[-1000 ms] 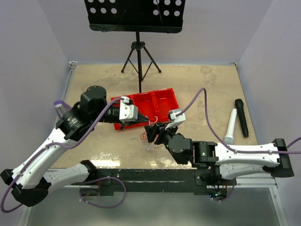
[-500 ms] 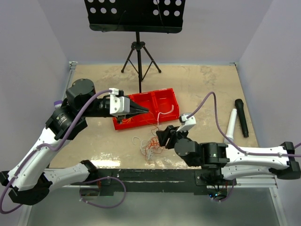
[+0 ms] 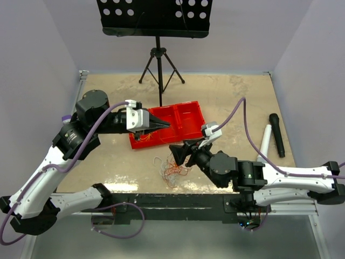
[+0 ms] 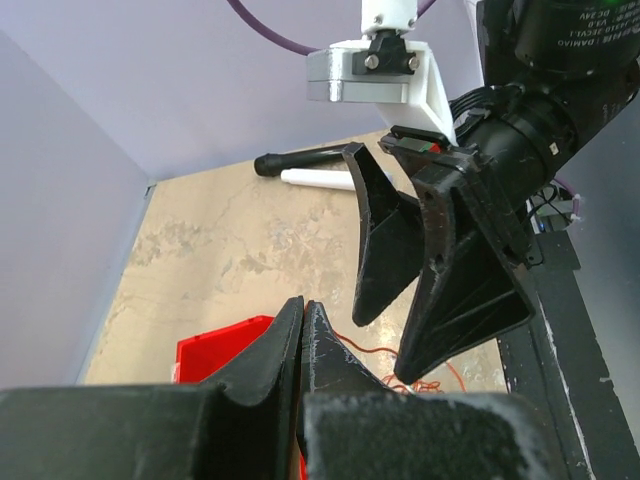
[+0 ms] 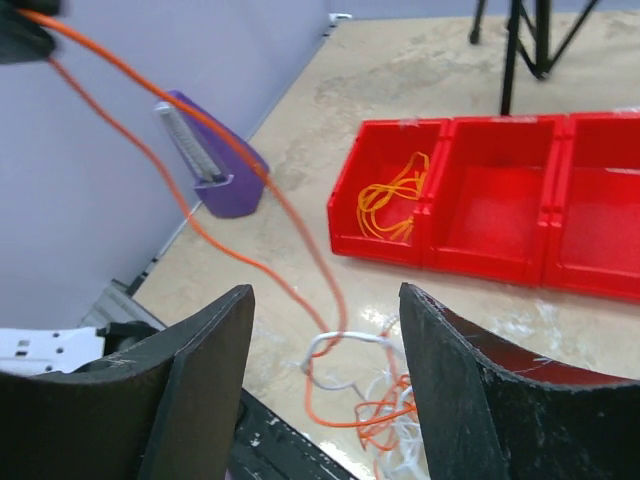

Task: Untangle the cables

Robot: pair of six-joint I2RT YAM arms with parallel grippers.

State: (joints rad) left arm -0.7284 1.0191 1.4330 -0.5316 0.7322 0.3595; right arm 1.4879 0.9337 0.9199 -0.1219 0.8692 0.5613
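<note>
Pinching a thin orange wire strand point(image 5: 338, 305) between tightly clenched jaws, the left gripper point(image 3: 166, 126) holds it raised over a red plastic three-compartment tray point(image 3: 188, 114). The strand slopes down to the tangled clump of orange, white and red cables point(image 3: 170, 170), which lies on the beige table point(image 3: 237, 97) near its front edge. The right gripper point(image 3: 173, 155) hovers well above that clump with jaws spread wide, gripping nothing, the strand passing beneath them.

The likely trouble is this: if the left arm pulls while the strand is knotted in, the whole clump could drag along and tighten instead of giving up one wire. A careless close by the right jaws could also catch several wires at once.

Counted: two grippers, one tray, one clump, one raised strand, one yellow wire coil point(image 5: 390, 195) already in an end compartment, one white microphone point(image 3: 264, 144), one black microphone point(image 3: 277, 135) and one black music stand point(image 3: 154, 16).
</note>
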